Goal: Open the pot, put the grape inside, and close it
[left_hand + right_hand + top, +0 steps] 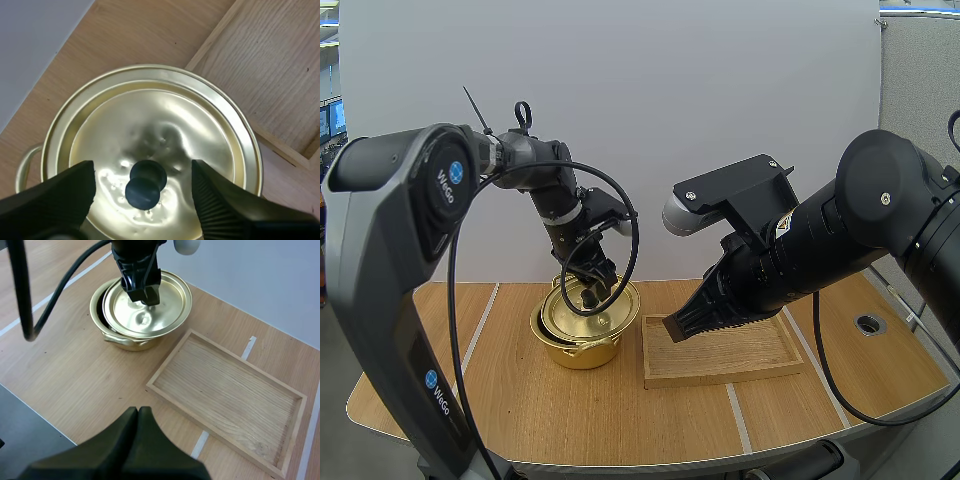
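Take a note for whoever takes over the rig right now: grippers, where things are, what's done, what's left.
Left gripper: open, fingers either side of the lid's knob, not gripping.
Right gripper: shut on nothing, hovering by the wooden tray.
Pot: on the table beside the tray; lid on it, askew.
Done: unclear whether the grape is inside.
Left: probably check that, then seat the lid squarely.

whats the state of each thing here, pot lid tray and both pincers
gold metal pot: upright, lid on
gold lid with black knob: sits off-centre on pot
wooden tray: nothing in it
left pincer: open, straddling the knob
right pincer: shut, holding nothing
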Tool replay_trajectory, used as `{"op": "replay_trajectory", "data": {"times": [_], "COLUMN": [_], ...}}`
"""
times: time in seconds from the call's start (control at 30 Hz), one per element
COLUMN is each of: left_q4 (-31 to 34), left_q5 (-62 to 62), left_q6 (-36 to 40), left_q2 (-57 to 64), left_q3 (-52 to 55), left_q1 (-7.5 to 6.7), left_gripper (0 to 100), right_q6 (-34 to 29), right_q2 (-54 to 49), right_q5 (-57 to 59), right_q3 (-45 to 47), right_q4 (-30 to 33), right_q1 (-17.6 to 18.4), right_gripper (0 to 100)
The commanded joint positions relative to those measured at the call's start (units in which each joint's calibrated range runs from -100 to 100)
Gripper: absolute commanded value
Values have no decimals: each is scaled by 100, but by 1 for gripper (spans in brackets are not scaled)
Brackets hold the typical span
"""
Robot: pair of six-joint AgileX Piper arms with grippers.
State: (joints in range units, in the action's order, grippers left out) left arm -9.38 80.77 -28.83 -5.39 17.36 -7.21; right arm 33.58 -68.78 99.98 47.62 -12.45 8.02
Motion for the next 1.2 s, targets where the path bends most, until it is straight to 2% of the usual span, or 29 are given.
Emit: {"op": "replay_trajectory", "data": {"times": [0.0, 0.17, 0.27, 0.37, 0.47, 0.53, 1.17], "left_q4": [-105, -105, -105, -105, -93, -44, 405], "left_q5": [-112, -228, -210, -167, -110, -79, 460], "left_q6": [-17, -17, -26, -26, -26, -26, 73], "left_q2": [-189, -222, -222, -222, -222, -222, -200], "left_q3": [8, 8, 8, 8, 8, 8, 8], "left_q1": [-21, -21, -21, -21, -21, -21, -21], "left_gripper": [90, 88, 79, 50, 15, 0, 0], "right_q6": [64, 64, 64, 64, 64, 64, 64], "right_q2": [-50, -50, -50, -50, -50, -50, -50], "right_q5": [2, 2, 2, 2, 2, 2, 2], "right_q3": [24, 24, 24, 24, 24, 24, 24], "right_q4": [20, 20, 20, 20, 20, 20, 20], "right_q1": [-22, -22, -22, -22, -22, -22, -22], "right_gripper": [0, 0, 0, 0, 0, 0, 0]}}
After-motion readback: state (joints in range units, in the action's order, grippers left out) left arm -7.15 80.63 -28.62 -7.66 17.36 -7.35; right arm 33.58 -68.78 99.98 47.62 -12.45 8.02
